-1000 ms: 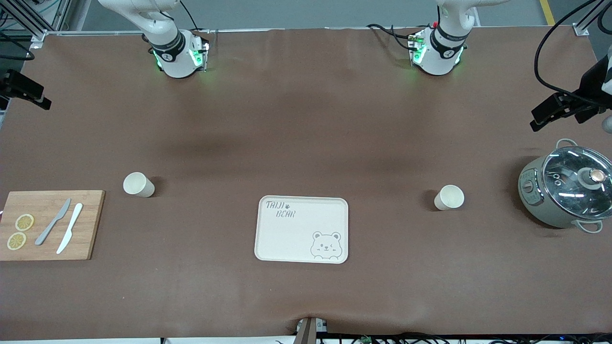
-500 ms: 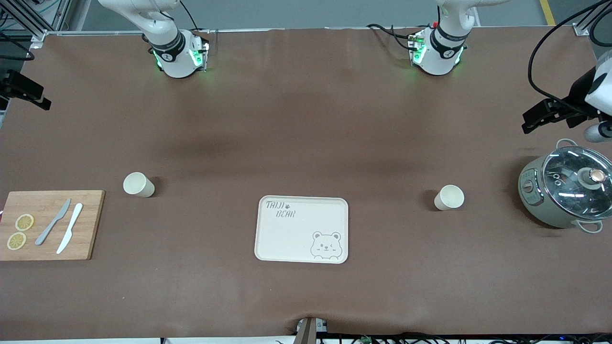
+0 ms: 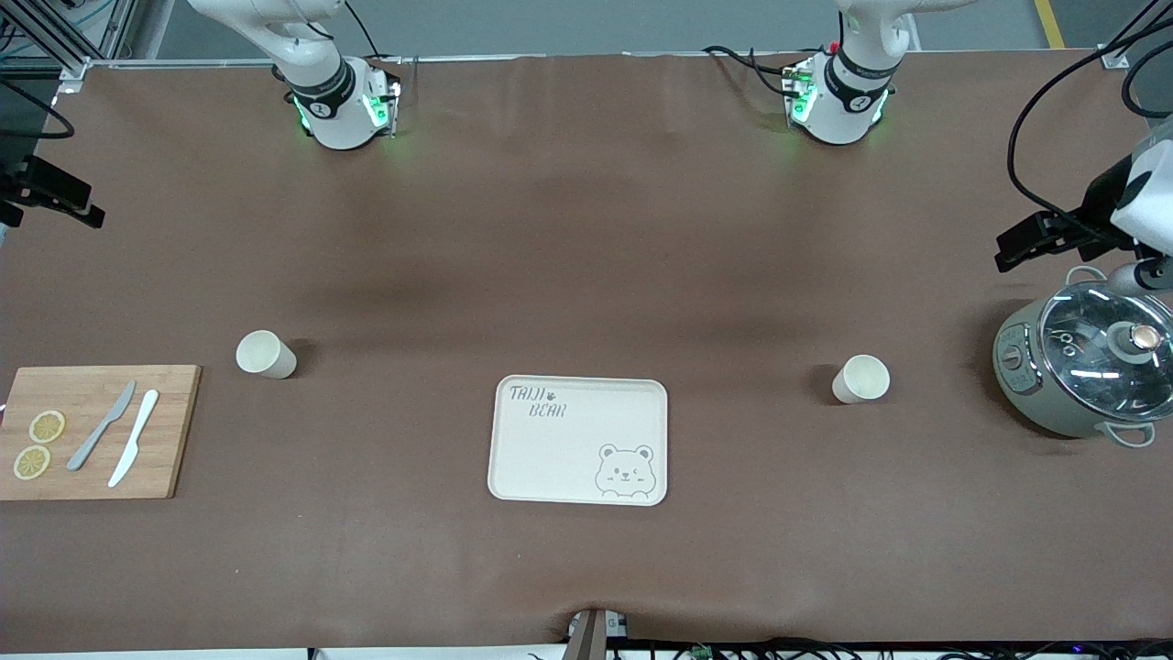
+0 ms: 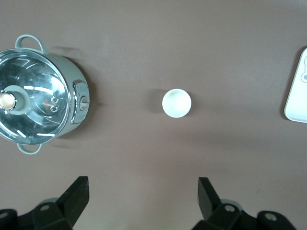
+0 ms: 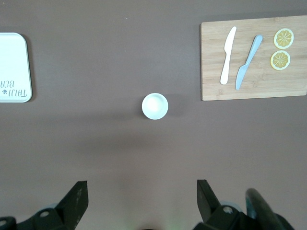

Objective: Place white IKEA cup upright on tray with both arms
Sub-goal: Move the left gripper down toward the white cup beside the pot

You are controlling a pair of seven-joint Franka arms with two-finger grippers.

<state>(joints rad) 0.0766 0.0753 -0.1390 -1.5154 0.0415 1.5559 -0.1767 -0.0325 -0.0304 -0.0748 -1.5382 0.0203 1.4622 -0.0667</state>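
Observation:
The cream-white tray [image 3: 577, 440] with the bear face lies flat near the middle of the table. Two white cups stand upright, mouths up. One cup [image 3: 860, 379] is toward the left arm's end and shows in the left wrist view [image 4: 176, 103]. The other cup [image 3: 266, 354] is toward the right arm's end and shows in the right wrist view [image 5: 155, 106]. My left gripper [image 3: 1040, 240] hangs high, open and empty [image 4: 143, 184], beside the pot. My right gripper [image 3: 55, 197] hangs high over the table's edge, open and empty [image 5: 142, 187].
A grey-green pot with a glass lid [image 3: 1086, 367] stands at the left arm's end, beside that cup. A wooden cutting board [image 3: 96, 431] with two knives and two lemon slices lies at the right arm's end. Tray corners show in both wrist views [image 4: 297, 91] [image 5: 14, 67].
My left gripper has drifted closer to the pot and a little toward the table's middle. My right gripper has shifted slightly. The cups and tray have not moved.

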